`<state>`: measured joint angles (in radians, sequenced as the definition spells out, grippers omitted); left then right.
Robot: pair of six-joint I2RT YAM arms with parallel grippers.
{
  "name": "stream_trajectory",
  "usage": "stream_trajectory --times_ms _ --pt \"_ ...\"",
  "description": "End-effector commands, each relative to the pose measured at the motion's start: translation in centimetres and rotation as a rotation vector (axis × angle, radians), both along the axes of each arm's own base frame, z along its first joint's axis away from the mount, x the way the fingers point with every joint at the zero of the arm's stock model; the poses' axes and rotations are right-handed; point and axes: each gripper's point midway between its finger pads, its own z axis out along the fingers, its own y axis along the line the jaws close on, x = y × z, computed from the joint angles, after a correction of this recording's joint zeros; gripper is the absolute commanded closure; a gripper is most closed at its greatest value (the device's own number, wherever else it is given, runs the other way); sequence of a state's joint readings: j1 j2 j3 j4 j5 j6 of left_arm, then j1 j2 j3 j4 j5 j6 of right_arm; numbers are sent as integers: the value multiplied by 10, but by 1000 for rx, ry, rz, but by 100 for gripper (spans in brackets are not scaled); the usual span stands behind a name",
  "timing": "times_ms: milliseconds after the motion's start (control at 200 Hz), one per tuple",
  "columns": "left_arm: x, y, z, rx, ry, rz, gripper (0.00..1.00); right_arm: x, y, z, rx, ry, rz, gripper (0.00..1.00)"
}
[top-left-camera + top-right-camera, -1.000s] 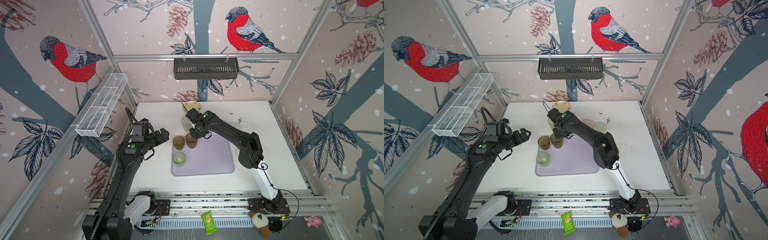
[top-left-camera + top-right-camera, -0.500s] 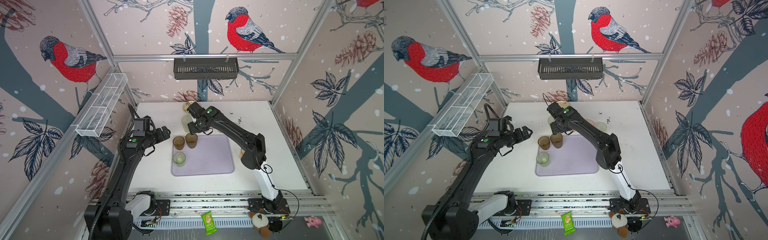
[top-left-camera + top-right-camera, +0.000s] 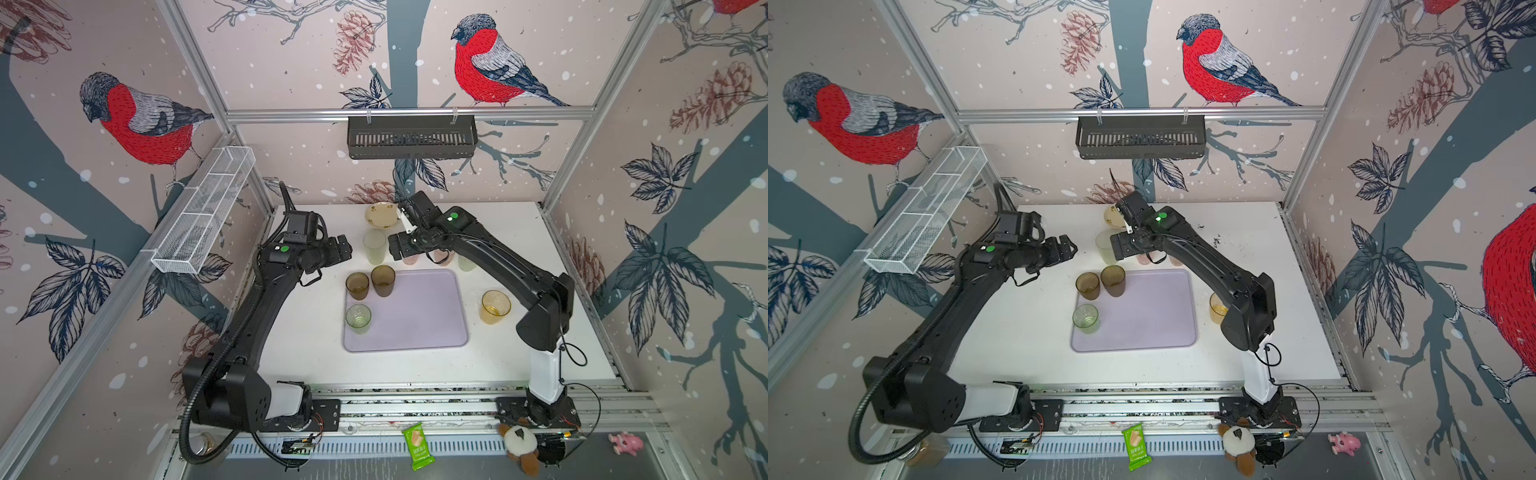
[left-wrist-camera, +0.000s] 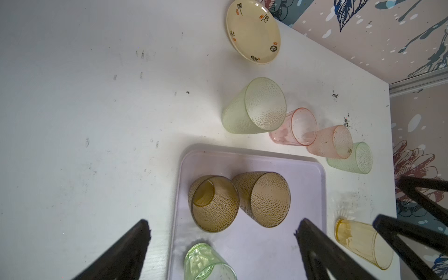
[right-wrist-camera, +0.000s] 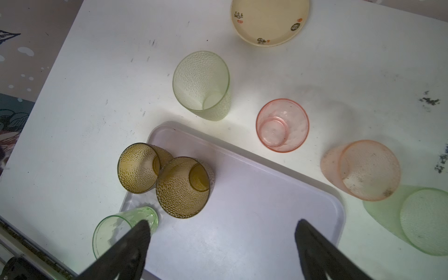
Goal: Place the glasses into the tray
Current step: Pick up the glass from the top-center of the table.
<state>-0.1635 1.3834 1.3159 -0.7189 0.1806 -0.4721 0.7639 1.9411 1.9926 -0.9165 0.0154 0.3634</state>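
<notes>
Brown glasses [image 5: 181, 186] stand on the tray [image 5: 266, 194] near the right gripper [image 5: 222, 223], gaping empty like the left gripper [image 4: 223, 222].

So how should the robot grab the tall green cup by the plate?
Pinch the tall green cup across its wall, just below the rim. It stands upright, mouth up, and widens toward the top, so it shouldn't slide out downward. Probably come from the side of the left gripper: the table there is bare, while a pink cup stands close on the other side.
</notes>
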Motion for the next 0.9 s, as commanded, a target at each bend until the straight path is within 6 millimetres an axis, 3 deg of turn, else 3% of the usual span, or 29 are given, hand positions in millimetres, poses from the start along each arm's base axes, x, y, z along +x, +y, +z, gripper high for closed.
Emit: stream_trajectory --times_ms 0,305,580,765,896 --pt "7 -2 3 5 38 46 6 2 -2 17 65 -54 63 3" --pt "42 -31 -4 33 128 42 8 -13 -34 37 103 -129 142 0" --pt "79 -56 -23 57 227 4 13 -30 -55 43 195 -164 180 2" --pt "93 -66 -39 109 265 -33 14 -28 -61 41 249 -135 171 2" --pt "91 -67 -55 124 292 -42 16 -25 -61 35 278 -121 154 2"
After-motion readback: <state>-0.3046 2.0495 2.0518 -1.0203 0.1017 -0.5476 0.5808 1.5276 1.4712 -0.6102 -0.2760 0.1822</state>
